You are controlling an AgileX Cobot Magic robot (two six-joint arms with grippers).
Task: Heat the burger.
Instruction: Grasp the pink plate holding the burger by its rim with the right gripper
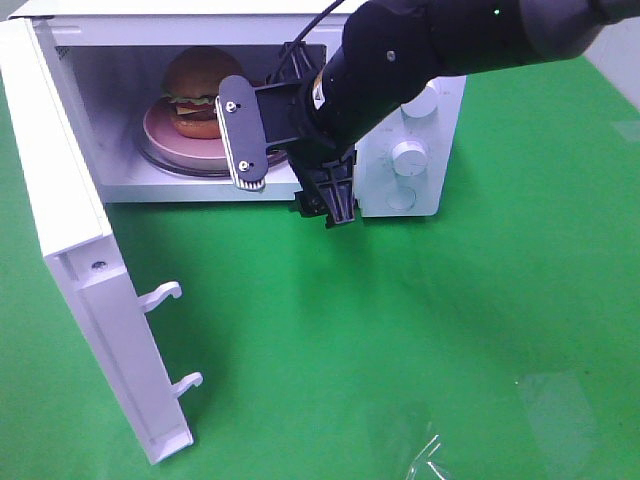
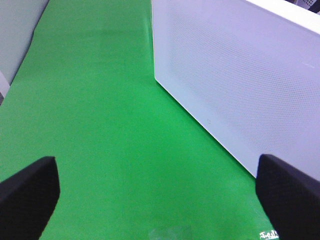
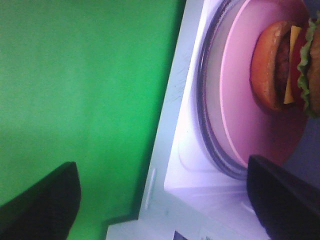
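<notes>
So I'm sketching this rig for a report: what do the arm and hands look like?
The right arm is matte black and bulky, with a small green light and a black cable along it. Its hand has flat dark fingers; one finger shows two screws and a pale ribbed edge. The left hand shows only black fingertips.

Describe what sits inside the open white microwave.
Inside the white microwave, a brown-bunned burger sits on a round pink plate, which rests on the glass turntable. The black right gripper and its arm hide the cavity's right side.
</notes>
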